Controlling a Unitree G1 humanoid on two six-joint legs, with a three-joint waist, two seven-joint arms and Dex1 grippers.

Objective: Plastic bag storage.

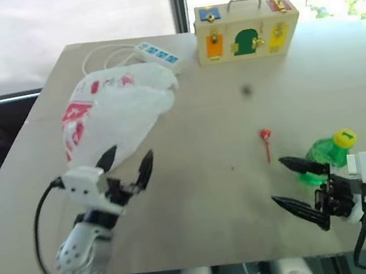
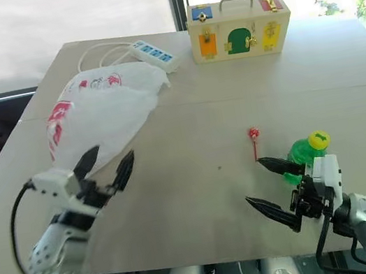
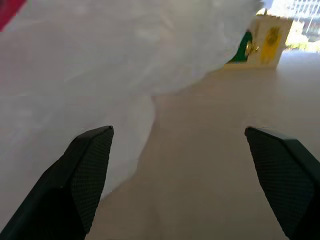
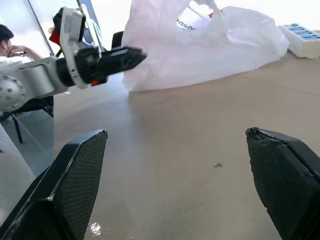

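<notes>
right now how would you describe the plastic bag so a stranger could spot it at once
On the wooden table, look to the robot's left half, before the white power strip. The plastic bag lies there crumpled: the big translucent white thing with red print.

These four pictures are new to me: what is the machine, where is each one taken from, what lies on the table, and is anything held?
It is a two-armed humanoid robot. Two pictures come from cameras in its head, looking down; the other two from a camera on each wrist, looking along the black fingers. On the pale wooden table lie a crinkly white plastic bag with red print, a wooden box with coloured doors, a white power strip, a small red pin and a green bottle with a yellow cap. The left gripper and the right gripper are open, holding nothing.
</notes>
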